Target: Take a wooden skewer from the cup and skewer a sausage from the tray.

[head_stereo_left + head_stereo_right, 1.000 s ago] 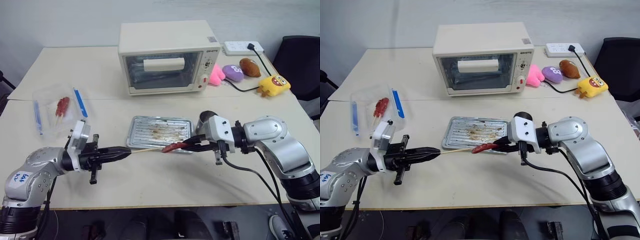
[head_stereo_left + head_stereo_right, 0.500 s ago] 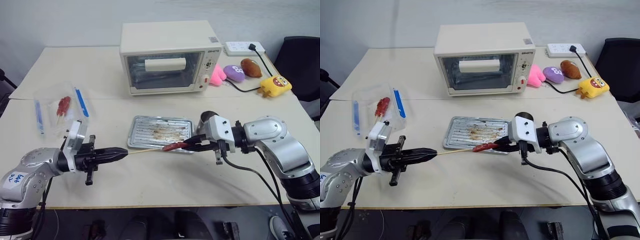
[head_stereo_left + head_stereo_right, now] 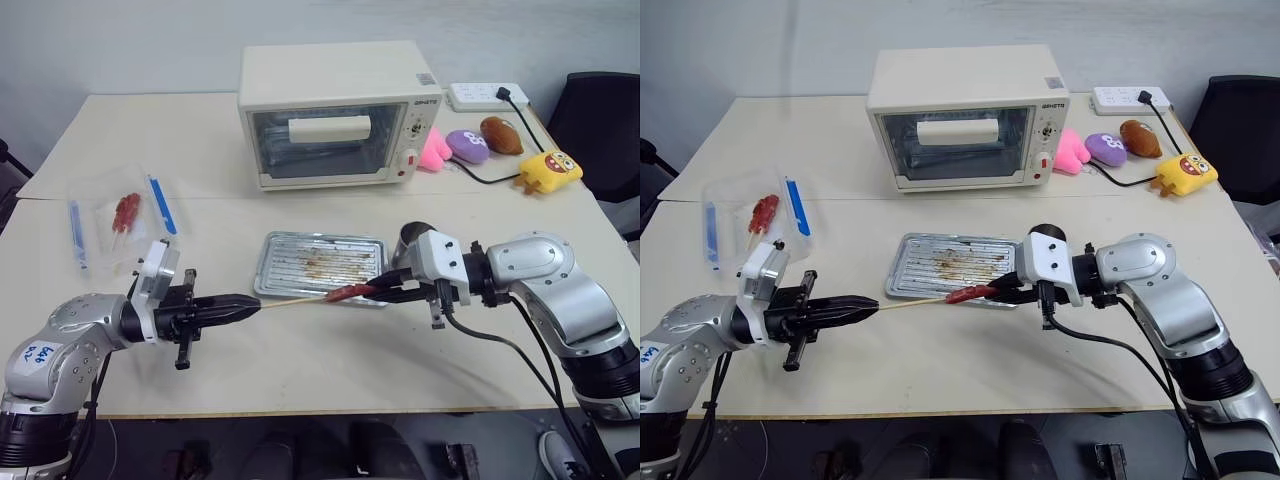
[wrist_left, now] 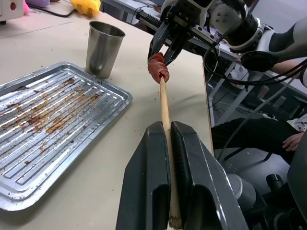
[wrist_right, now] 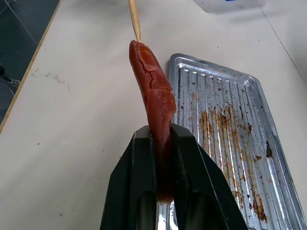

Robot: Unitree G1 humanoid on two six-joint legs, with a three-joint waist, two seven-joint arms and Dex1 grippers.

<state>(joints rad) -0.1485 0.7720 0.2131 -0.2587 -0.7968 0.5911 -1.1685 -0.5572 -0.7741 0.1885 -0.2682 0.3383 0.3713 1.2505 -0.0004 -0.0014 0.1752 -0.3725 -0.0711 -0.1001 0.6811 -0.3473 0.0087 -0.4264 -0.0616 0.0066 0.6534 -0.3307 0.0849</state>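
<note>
- My left gripper [image 4: 168,143] is clenched on the butt of the wooden skewer [image 4: 164,108], held level and pointing right so the tip meets the meat end-on.
- My right gripper [image 5: 163,143] pinches the sausage [image 5: 156,96] by its tail, above the near edge of the tray [image 3: 290,262] (free end offered leftward).
- The cup [image 4: 103,48] stands just right of the tray.

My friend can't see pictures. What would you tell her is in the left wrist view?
The left hand is shut on a wooden skewer, whose far tip meets a red sausage gripped by the right hand. Beside them on the table lie a greasy metal tray and a steel cup.
</note>
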